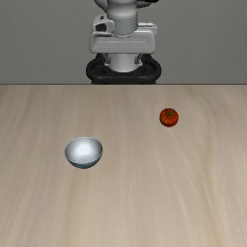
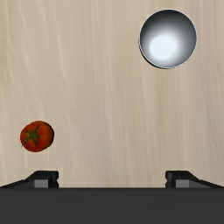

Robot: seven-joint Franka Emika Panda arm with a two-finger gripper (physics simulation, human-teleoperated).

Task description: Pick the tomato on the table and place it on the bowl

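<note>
Can see just the lower part of the arm [image 1: 123, 41], cut by the exterior view's upper edge. In the wrist view, can make out only the tips of the fingers [image 2: 42, 178]; rest hidden behind the dark body [image 2: 112, 206]. Can just tell the stalk of the tomato [image 1: 169, 118] in the exterior view: small. Cannot follow the table [image 1: 193, 203] past that view's left, right and lower edges.
</note>
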